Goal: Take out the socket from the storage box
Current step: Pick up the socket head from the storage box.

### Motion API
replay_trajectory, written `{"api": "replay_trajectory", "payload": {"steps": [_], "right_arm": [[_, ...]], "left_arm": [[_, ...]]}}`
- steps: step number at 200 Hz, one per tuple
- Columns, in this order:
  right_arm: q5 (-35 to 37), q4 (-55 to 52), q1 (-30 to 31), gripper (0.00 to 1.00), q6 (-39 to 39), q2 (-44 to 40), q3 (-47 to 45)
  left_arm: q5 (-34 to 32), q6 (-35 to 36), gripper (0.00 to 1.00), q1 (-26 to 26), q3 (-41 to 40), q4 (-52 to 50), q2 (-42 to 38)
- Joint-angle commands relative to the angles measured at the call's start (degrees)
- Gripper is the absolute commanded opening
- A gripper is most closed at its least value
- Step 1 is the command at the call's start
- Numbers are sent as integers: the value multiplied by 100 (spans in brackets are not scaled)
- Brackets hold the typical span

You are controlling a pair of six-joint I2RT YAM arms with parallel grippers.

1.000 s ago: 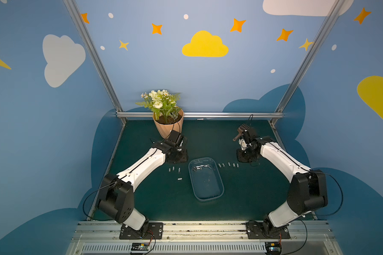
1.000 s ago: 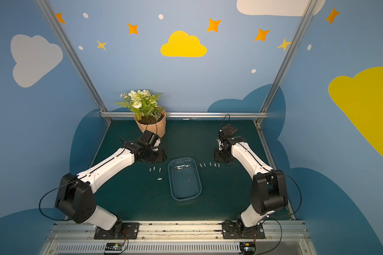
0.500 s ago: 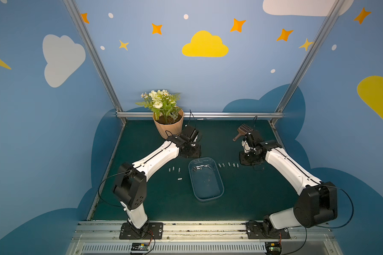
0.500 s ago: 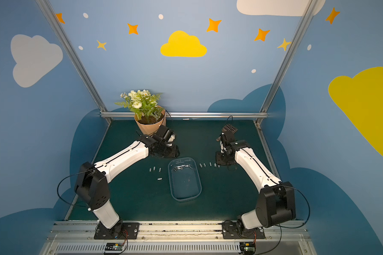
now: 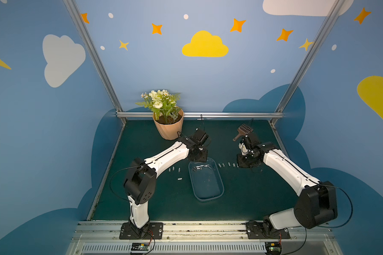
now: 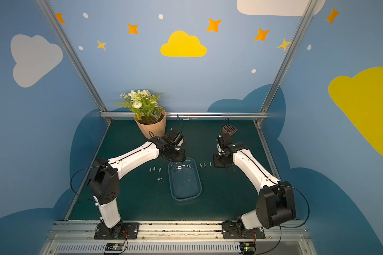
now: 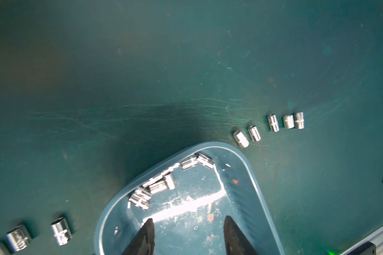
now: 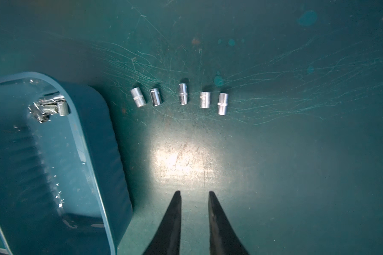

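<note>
Storage box (image 5: 206, 185) (image 6: 185, 185): shallow translucent bluish plastic tub, rectangular, rounded corners, raised rim. It sits mid-worktop between the two arms. The dark green scratched worktop (image 5: 153, 198) shows through its floor. Box floor is scuffed, with glare and a few rusty specks in the left wrist view (image 7: 241, 198).

Sockets in the box (image 5: 200, 167) (image 6: 181, 167): small shiny silver metal cylinders, heaped against the far end wall. They lie jumbled and touching each other (image 7: 157, 187) (image 8: 51, 108). The rest of the box floor is bare. Exact count unclear.

Left pincer (image 7: 188, 220): black tips moderately wide apart, nothing between them, over the box floor and short of the socket heap. Height above the floor cannot be told.

Right pincer (image 8: 194, 194): tips narrowly parted, empty, over bare worktop just beside the box's long side.

Row of five silver sockets (image 8: 182, 93) (image 5: 228, 164) lies on the worktop outside the box on the right arm's side, clear of the right pincer. More silver sockets (image 5: 174, 169) (image 7: 61, 234) lie on the other side of the box, one (image 5: 179, 178) apart from them.

Peach ribbed flowerpot (image 5: 168, 129) with white flowers stands at the back.
</note>
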Motion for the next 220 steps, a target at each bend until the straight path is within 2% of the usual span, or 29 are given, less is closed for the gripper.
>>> {"api": "replay_trajectory", "payload": {"steps": [1,44,82,98,220], "right_arm": [[-87,81,-81,24,-41,-269,-108],[-266,169,-143,24,-39,-241,-136],[-424,332,-146,24,-10,-185,-242],[-477,388,-146,24,-9,-144,-258],[-584,522,-146,24,0,19,-335]], "left_arm": [[-134,-37,52,-74,250,-391,201],[-307,-199,52,-175,123,-700,279],[-177,-364,52,-230,-172,-601,386],[-76,-372,49,-234,-244,-499,468],[36,-290,42,-233,10,-344,1176]]}}
